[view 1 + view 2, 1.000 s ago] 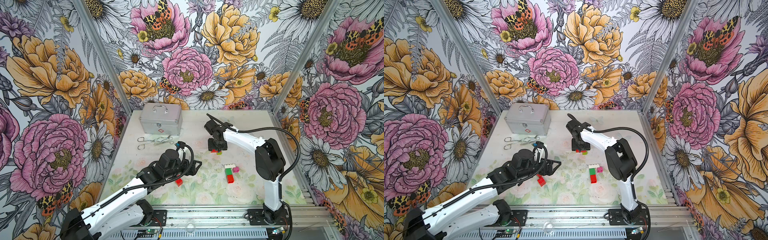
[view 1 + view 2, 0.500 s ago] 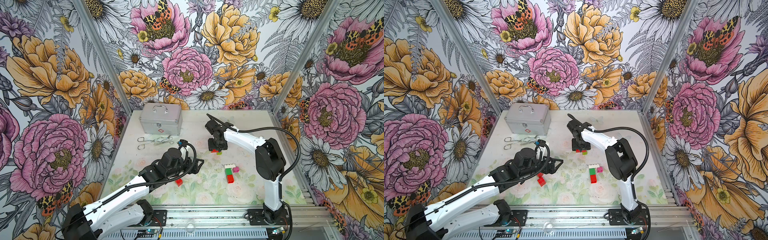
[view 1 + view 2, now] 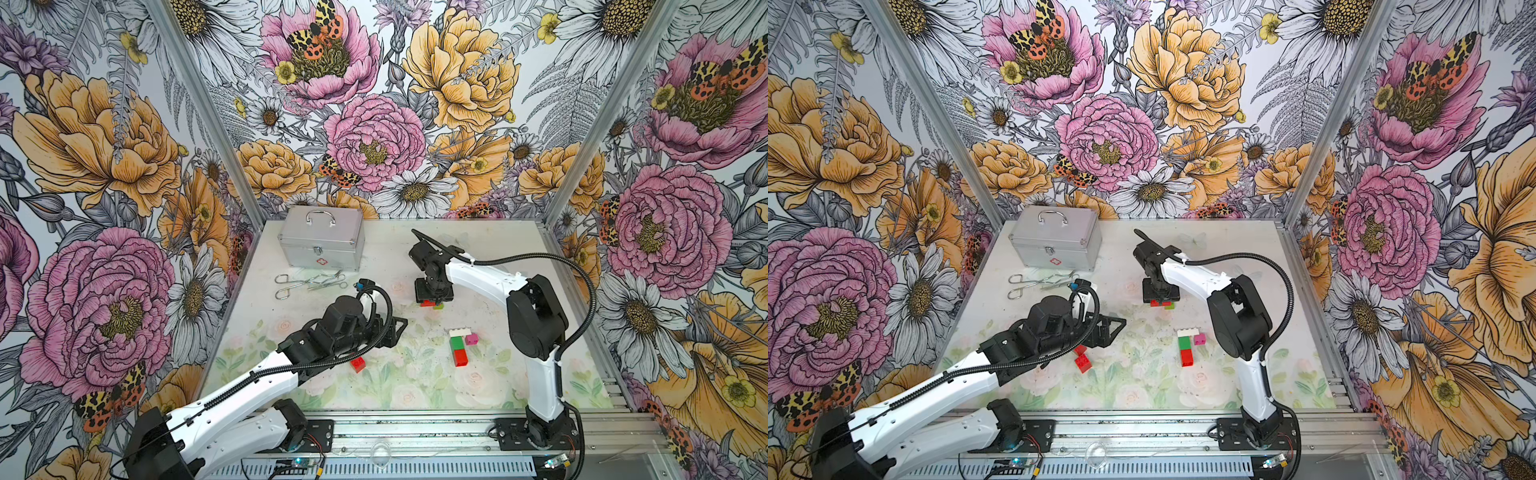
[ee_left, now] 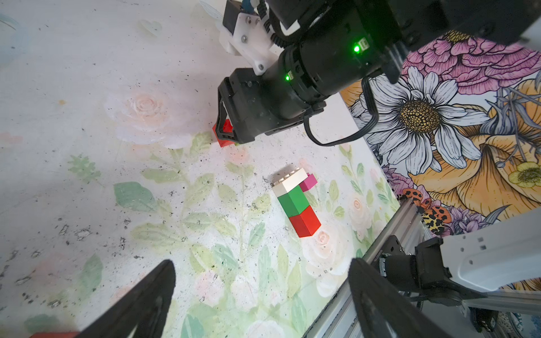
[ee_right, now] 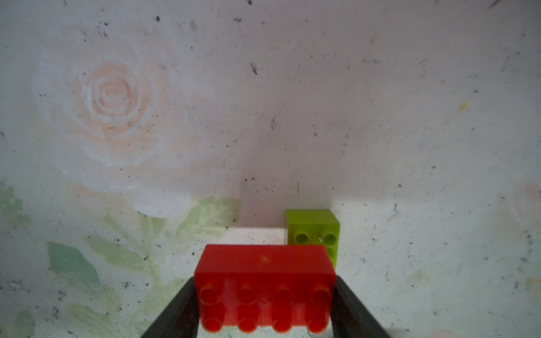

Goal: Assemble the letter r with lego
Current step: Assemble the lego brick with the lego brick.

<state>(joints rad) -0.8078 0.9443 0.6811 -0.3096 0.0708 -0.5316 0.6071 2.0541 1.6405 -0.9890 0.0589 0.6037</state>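
Lego bricks (image 3: 459, 349) lie flat on the floral-printed table (image 3: 490, 249) near the right arm's base, butted end to end in a short row. A white plastic brick (image 4: 289, 181) lies at the far end, then a dark green plastic brick (image 4: 292, 200) and a red square plastic brick (image 4: 304, 221). A small pink plastic brick (image 4: 309, 181) sits against the white one's side.

Farther back, the right gripper (image 5: 265, 307) is clamped on a red eight-stud plastic brick (image 5: 263, 263). Its black fingers (image 5: 181, 310) press the brick's two short ends. A small lime plastic brick (image 5: 313, 231) sits just beside it, partly hidden behind it; contact between the two cannot be told. In both top views this gripper points straight down over the pair.

The left gripper (image 4: 260, 263) hangs above the table with its jaws spread wide and nothing between them, well apart from the row. Two loose red plastic bricks (image 3: 1083, 363) lie close together under the left arm's wrist.

At the back left stands a silver metal case (image 3: 322, 245), with metal forceps and scissors (image 3: 309, 282) lying just in front of it.
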